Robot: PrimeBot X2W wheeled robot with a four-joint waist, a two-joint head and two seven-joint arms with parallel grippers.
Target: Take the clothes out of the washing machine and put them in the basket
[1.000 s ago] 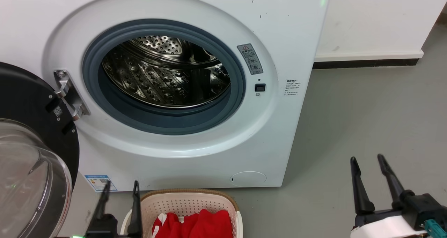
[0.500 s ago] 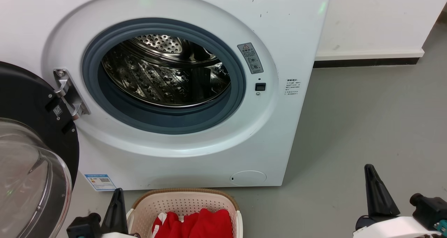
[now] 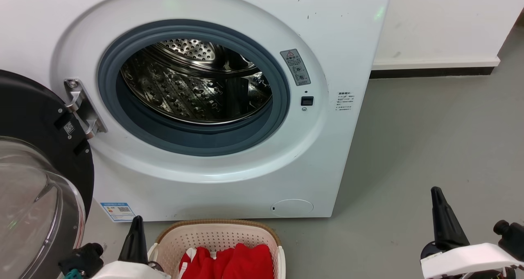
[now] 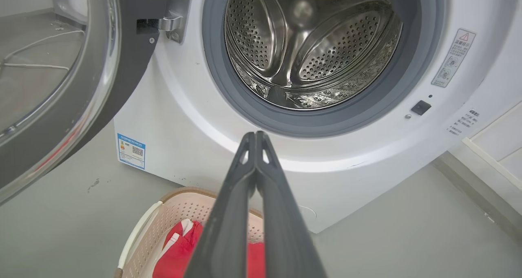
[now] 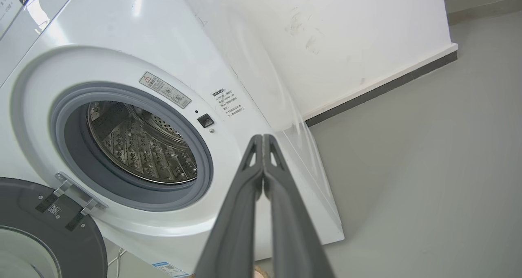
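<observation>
Head view: the washer (image 3: 335,119) stands with its door (image 3: 37,107) open at left. Before it on the floor (image 3: 430,140), the basket (image 3: 217,223) holds the clothes (image 3: 241,262). The left gripper (image 3: 137,226) is just beside the basket, and the right gripper (image 3: 437,197) is well apart from it.

Left wrist view: the left gripper is clenched on nothing, above the basket.

Right wrist view: the right gripper is likewise clenched on nothing, pointing at the washer's front.
</observation>
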